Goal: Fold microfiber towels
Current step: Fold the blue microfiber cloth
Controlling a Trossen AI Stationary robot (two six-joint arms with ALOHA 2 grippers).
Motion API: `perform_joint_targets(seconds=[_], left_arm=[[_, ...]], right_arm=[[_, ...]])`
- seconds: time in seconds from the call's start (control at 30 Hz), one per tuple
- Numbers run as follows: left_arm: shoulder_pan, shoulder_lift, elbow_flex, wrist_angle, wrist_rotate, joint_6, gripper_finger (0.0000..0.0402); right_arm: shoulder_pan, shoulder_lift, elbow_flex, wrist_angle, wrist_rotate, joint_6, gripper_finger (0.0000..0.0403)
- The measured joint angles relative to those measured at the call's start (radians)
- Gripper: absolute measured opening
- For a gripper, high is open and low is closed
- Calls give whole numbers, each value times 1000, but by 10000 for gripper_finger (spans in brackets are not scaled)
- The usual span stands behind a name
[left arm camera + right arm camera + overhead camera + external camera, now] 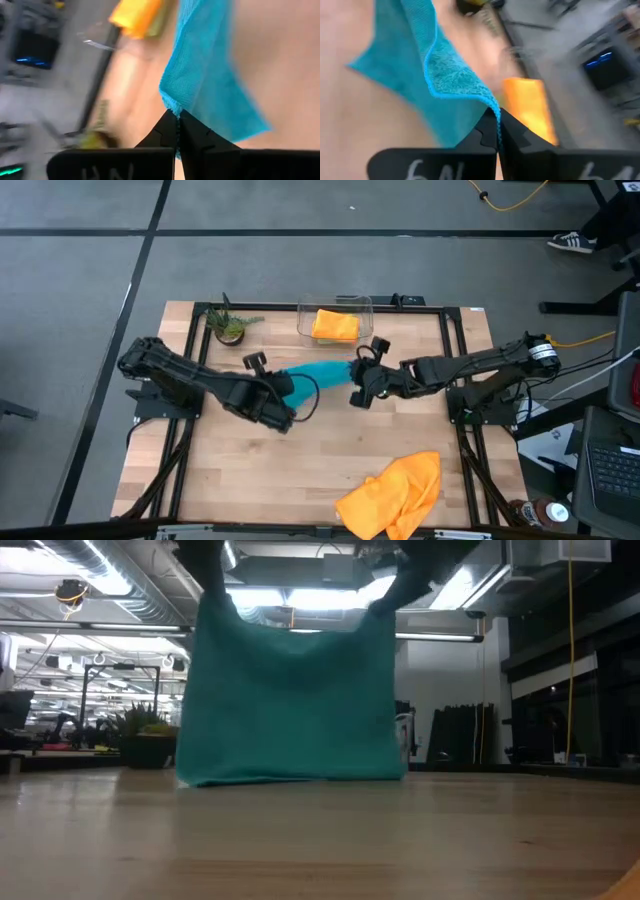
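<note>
The teal blue microfiber towel hangs stretched between two upper corners at the table's centre, its lower edge resting on the wood in the low view. At 12 o'clock from it, a folded orange microfiber towel lies flat as a neat rectangle. At 5 o'clock, near the table's front edge, a second orange microfiber towel lies crumpled and unfolded, in loose overlapping folds.
</note>
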Motion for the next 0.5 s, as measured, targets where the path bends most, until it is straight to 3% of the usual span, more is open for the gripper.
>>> perform_joint_targets(seconds=[0.17,0.33,0.4,0.5], left_arm=[[-87,29,-42,165,105,-49,0],[-171,56,-121,390,166,-92,0],[-198,58,-140,422,155,-91,0],[-207,56,-149,412,96,-88,0]], right_arm=[[80,6,-91,3,-111,143,0],[200,6,-160,12,-152,296,0],[245,6,-167,8,-140,323,0],[286,6,-167,14,-22,324,0]])
